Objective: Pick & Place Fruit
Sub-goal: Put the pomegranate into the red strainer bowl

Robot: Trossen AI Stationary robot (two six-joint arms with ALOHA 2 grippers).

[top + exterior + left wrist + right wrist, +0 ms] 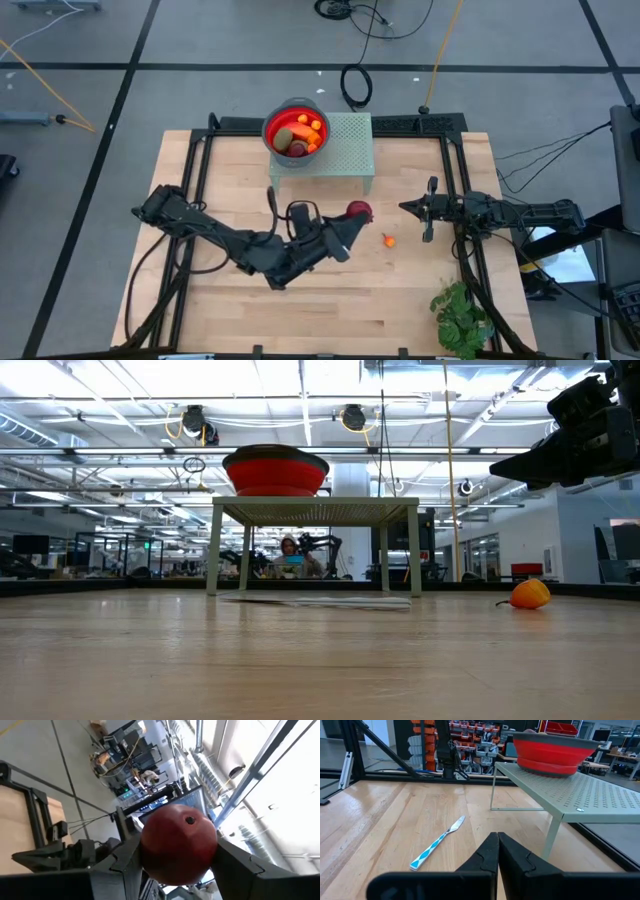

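Left gripper (352, 222) jaws around smooth, faceted dark red fruit (178, 843); right gripper (498, 851) closed.

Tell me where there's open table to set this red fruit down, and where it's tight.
Bare wood runs along the near edge, between the left arm and the plant, and at the far left beside the stand. It is crowded mid-table: the left claw holding the red fruit, the small orange piece, and the shut right claw.

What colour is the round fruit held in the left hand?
Dark red fruit, clearest in the left wrist view, clamped in the left hand.
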